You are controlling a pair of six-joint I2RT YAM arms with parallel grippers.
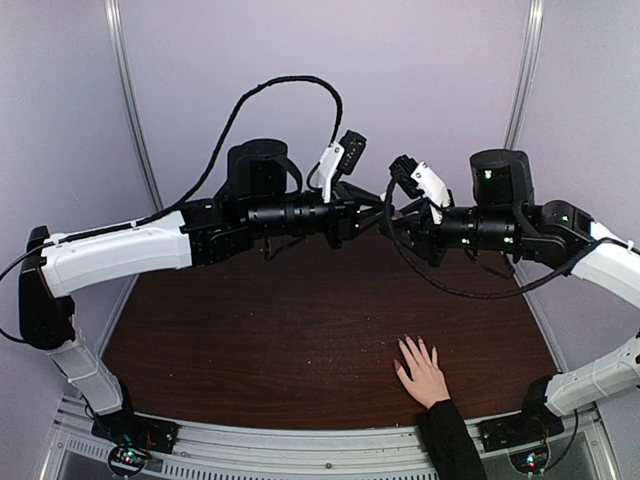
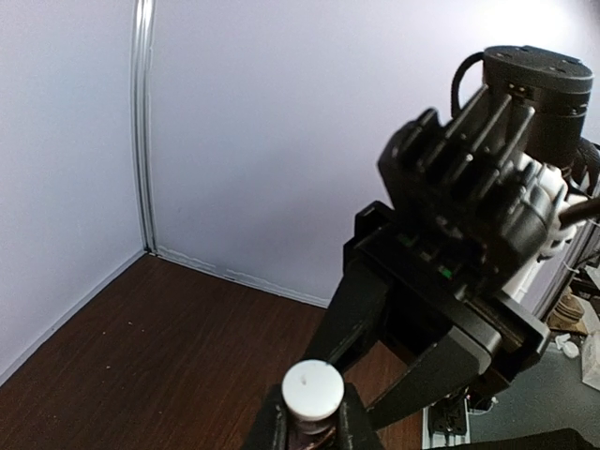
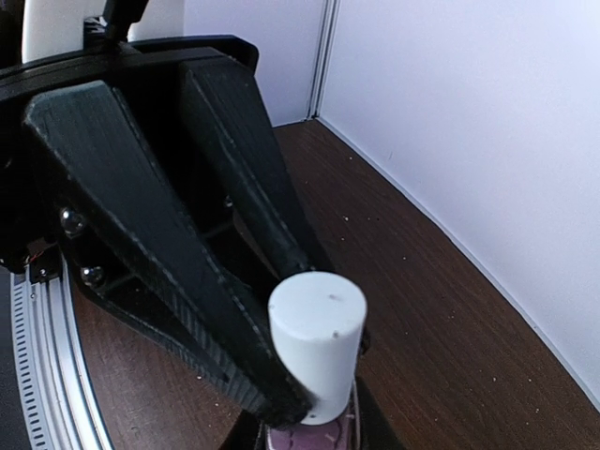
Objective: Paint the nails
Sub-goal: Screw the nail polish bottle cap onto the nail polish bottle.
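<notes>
Count: two grippers, one bottle, one cap, one human hand with five spread fingers.

The left gripper (image 2: 311, 424) and right gripper (image 3: 307, 439) meet in mid-air above the far half of the table (image 1: 250, 340). The left pincer is clamped fully on the pale cap (image 3: 317, 337). The right pincer is closed on the clear bottle (image 3: 302, 437), which has pinkish contents.

The hand (image 1: 422, 372) lies flat at the table's near edge, right of centre, well apart from both grippers. The nails (image 1: 404, 343) are too small to tell apart.

Only the overhead view shows the hand. Only the wrist views show the cap clearly.
</notes>
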